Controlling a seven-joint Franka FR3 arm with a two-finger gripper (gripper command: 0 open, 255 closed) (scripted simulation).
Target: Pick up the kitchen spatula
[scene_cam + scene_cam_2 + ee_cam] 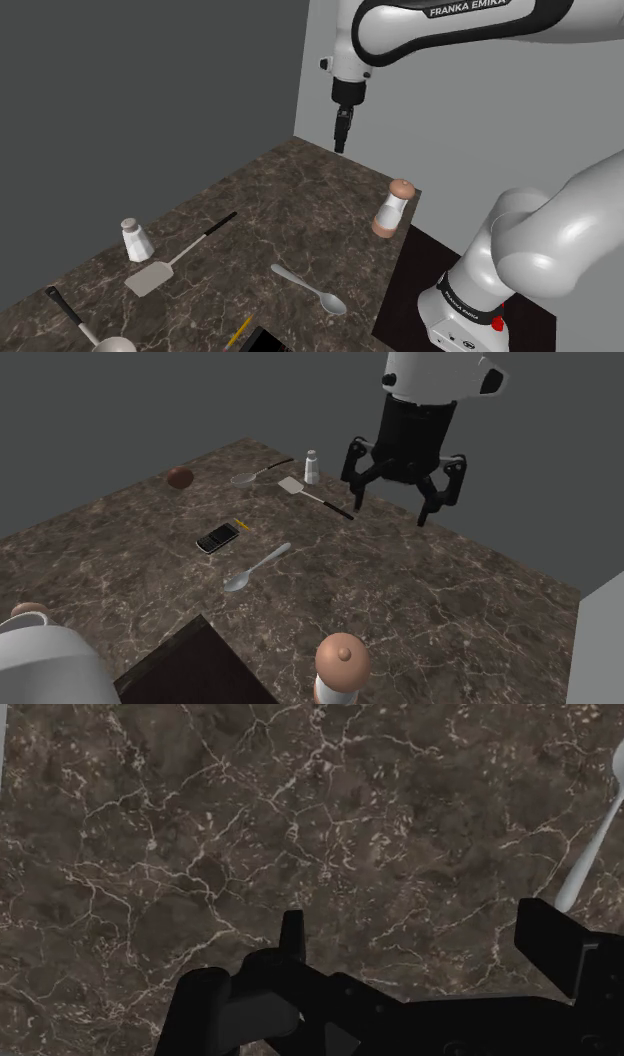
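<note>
Dark brown marble-patterned countertop (300, 200), white-veined, carries all items. The white arm (450, 30) reaches over its far end; "FRANKA EMIKA" reads in white capitals on the black band of the upper link. The black gripper (390, 510) hangs above the surface with its jaws spread wide, nothing between them.

The kitchen spatula (180, 255) lies flat towards the shoulder view's left, just beside a white salt shaker (136, 240). Its long axis runs diagonally. The grey blade points to that view's lower left, and the thin black handle points to the upper right, towards the gripper's side of the counter.

A grey spoon (310, 288) lies apart from it, nearer the stand. A pepper mill (392, 208) stands upright at the counter's edge.
</note>
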